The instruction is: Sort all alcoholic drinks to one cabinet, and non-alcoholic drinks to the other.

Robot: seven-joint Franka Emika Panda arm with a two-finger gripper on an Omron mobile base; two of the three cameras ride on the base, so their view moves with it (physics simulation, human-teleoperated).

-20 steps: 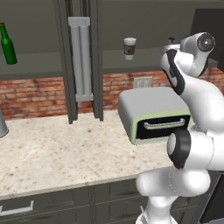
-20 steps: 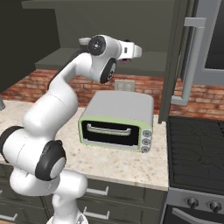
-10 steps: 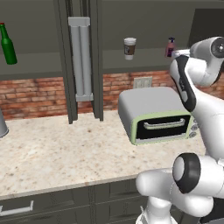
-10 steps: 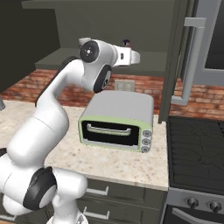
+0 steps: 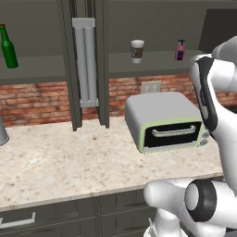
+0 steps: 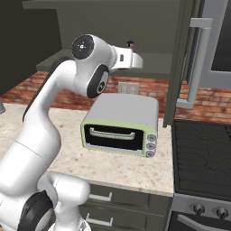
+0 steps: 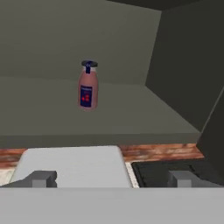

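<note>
A small pink bottle (image 7: 88, 86) with a dark cap stands upright on the shelf of the right wall cabinet (image 7: 131, 118), ahead of my gripper (image 7: 111, 179) and slightly to its left. The gripper is open, its fingertips (image 7: 41, 178) wide apart with nothing between them. From the left, the same bottle (image 5: 180, 50) stands to the right of a white-lidded coffee cup (image 5: 137, 51) on that shelf (image 5: 157, 68). A dark-green bottle (image 5: 8, 46) stands on the left cabinet's shelf (image 5: 41, 69). My hand (image 6: 131, 58) reaches out at shelf height above the toaster oven.
A grey toaster oven (image 5: 166, 122) sits on the counter (image 5: 69, 162) below the right cabinet. Two open cabinet doors with pale bar handles (image 5: 85, 62) stand edge-on between the cabinets. A stove (image 6: 203, 153) lies to the right. A grey canister (image 5: 2, 132) stands at the far left.
My arm's upper links have swung to the right in the left base view, uncovering the pink bottle. The hand stays at shelf height and the jaws stay open.
</note>
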